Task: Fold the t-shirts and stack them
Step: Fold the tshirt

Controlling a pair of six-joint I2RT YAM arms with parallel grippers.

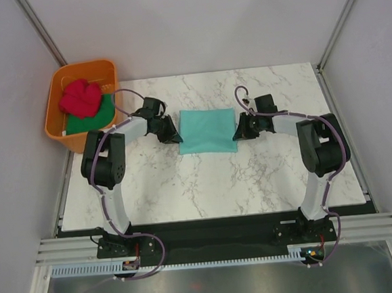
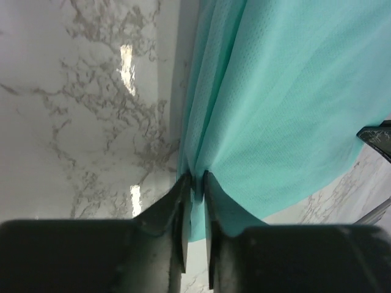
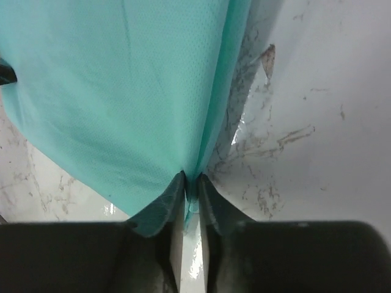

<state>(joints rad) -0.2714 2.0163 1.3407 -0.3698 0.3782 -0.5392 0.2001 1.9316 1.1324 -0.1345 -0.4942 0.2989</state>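
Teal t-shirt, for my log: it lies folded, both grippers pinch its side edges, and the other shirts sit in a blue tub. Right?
Not quite: the top external view shows the tub is orange, not blue. The rest holds: the teal t-shirt lies folded, the left gripper and right gripper pinch its side edges, and the red shirt and green shirt sit in it.

Right gripper (image 3: 190,182) at bottom centre, jaws nearly closed, pinching layered edge of teal t-shirt (image 3: 116,91). Cloth fans up and left, filling upper left. White marble table (image 3: 317,116) on right, grey-brown veins, glossy glare beside jaws.
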